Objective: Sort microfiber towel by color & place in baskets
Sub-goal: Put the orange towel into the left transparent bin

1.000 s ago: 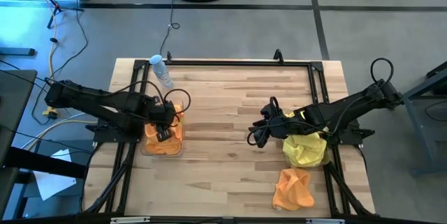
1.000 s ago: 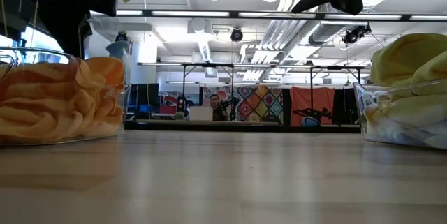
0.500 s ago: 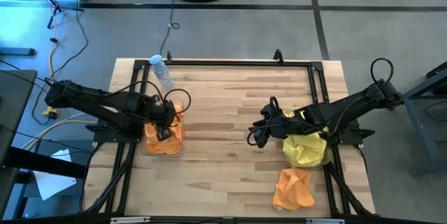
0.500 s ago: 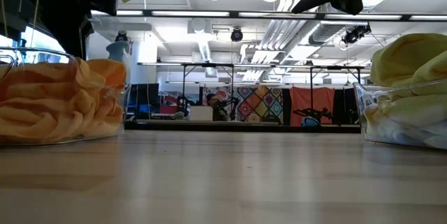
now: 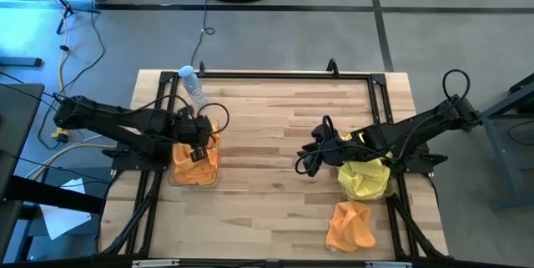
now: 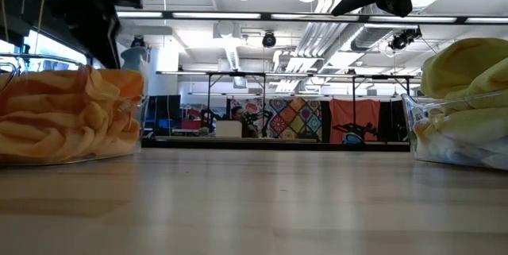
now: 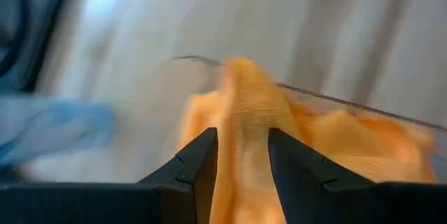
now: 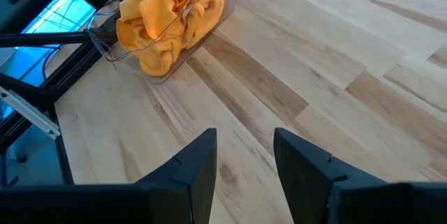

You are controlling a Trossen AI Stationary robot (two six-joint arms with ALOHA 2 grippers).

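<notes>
On the table's (image 5: 275, 134) left side, a clear basket (image 5: 214, 178) holds crumpled orange microfiber towels (image 5: 193, 172), fuzzy and heaped above its rim. Over that heap hovers the left tool (image 5: 198, 153), its fingers parted with nothing between them; compared with a second ago it has lifted slightly off the pile toward the basket's far end. At the right, a second basket (image 6: 419, 140) is filled with bright yellow towels (image 5: 365, 179). One more orange towel (image 5: 349, 225) lies bunched on the bare wood near the front edge. Beside the yellow load the right tool (image 5: 305, 166) waits unchanged, open and empty.
</notes>
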